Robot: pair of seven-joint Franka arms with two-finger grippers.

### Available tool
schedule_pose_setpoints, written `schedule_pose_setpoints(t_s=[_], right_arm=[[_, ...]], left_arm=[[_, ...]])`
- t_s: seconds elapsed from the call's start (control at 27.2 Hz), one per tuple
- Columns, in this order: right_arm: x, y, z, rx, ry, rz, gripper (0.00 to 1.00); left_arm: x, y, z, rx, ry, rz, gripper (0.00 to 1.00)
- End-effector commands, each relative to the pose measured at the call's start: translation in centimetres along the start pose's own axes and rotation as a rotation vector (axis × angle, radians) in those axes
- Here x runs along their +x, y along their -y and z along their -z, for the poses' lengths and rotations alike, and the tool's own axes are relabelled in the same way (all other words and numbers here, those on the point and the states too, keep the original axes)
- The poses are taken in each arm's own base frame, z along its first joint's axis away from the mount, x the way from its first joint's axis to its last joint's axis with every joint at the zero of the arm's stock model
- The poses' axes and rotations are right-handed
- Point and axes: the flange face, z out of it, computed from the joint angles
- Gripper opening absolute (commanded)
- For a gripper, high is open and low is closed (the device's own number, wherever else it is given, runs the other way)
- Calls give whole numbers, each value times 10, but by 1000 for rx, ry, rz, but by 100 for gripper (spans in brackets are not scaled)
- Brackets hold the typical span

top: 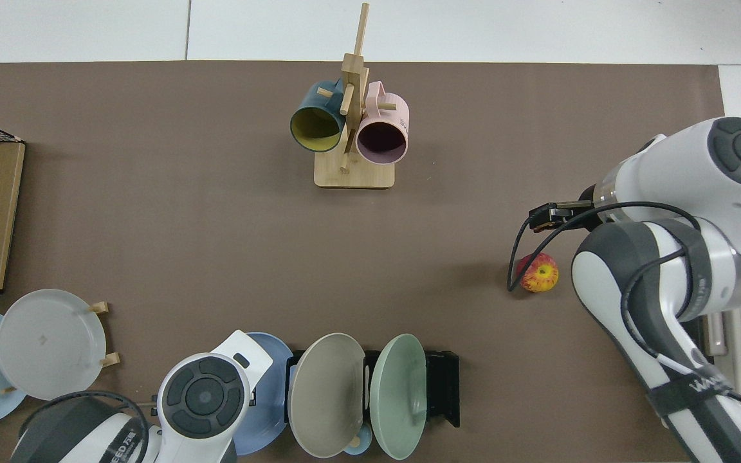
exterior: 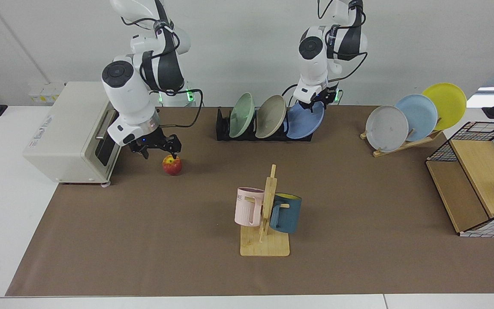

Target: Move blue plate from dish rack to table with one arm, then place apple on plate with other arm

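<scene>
The blue plate [exterior: 305, 122] [top: 266, 392] leans in the end slot of the black dish rack [exterior: 223, 128] [top: 444, 386], next to a beige and a green plate. My left gripper [exterior: 314, 102] is at the plate's top rim; in the top view the arm's wrist hides it. The red apple [exterior: 172, 166] [top: 539, 273] lies on the table's brown mat [exterior: 165, 240]. Well above the mat, my right gripper [exterior: 159, 151] [top: 543, 217] is open, above and slightly in front of the apple and not around it.
A white toaster oven [exterior: 71, 133] stands close beside the right arm. A wooden mug tree [exterior: 266, 214] with a pink and a dark blue mug is mid-table. A wooden stand [exterior: 405, 143] holds grey, pale blue and yellow plates. A wire basket [exterior: 483, 171] sits at the edge.
</scene>
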Motion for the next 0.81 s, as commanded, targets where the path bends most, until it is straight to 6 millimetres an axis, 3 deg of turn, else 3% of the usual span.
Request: schedule_pose_setpoints(t_s=[0.0,0.33,0.77], right_arm=[[-6,3,-32,-7,-3,-9,100],[-16,3,-72,-24,28,11,100],[-29,-10,-102,-40,61,46,100]], left_arm=[[-4,-8,2,0,-18,-19,0],[-2,-5,11,52,-46,-64,0],[7,-2,95,83,-46,-92,0]])
